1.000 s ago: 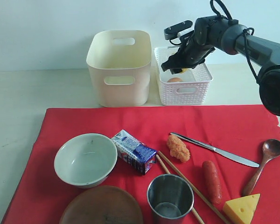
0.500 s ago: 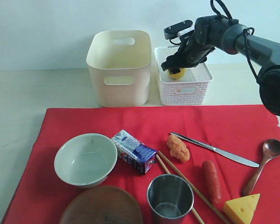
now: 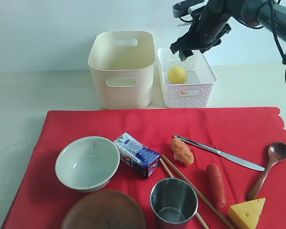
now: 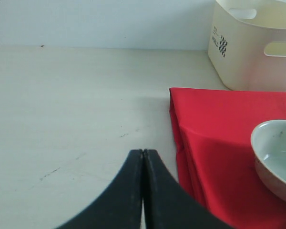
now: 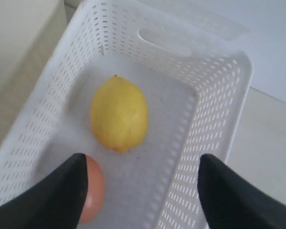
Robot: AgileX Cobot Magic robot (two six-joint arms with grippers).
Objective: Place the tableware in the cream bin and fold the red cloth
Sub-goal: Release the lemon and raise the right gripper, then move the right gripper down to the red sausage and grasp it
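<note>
My right gripper [image 5: 142, 164] has its jaws spread wide with nothing between them, hanging above the white perforated basket [image 5: 214, 119]. That basket holds a lemon [image 5: 119, 114] and an egg [image 5: 93, 188], lying just beside each other. My left gripper [image 4: 143, 162] is pinched fully closed on nothing, over bare table off the 9 o'clock edge of the red cloth [image 3: 148, 121]. Taking the cloth as the dial in the exterior view: the cream bin [image 3: 119, 95] is past 12, the basket at 1. No tableware shows in the bin, though its floor is mostly hidden. All the tableware is on the cloth: bowl [image 3: 87, 162] at 8, wooden plate [image 3: 105, 212] at 7, steel cup [image 3: 174, 200] at 6, chopsticks [image 3: 190, 186] at 5, knife [image 3: 219, 153] at 2, spoon [image 3: 271, 164] at 3. My judgement: the bowl looks glazed, so slick and breakable — pinch over its rim. The cup is stiff and light, so grip through its wall. The knife and chopsticks are thin, lie flat and are likely to slide, so grip across the middle or the handle. Take the spoon by its handle and the plate by its edge. The cloth is limp — hold it by a corner, once it is cleared.
</note>
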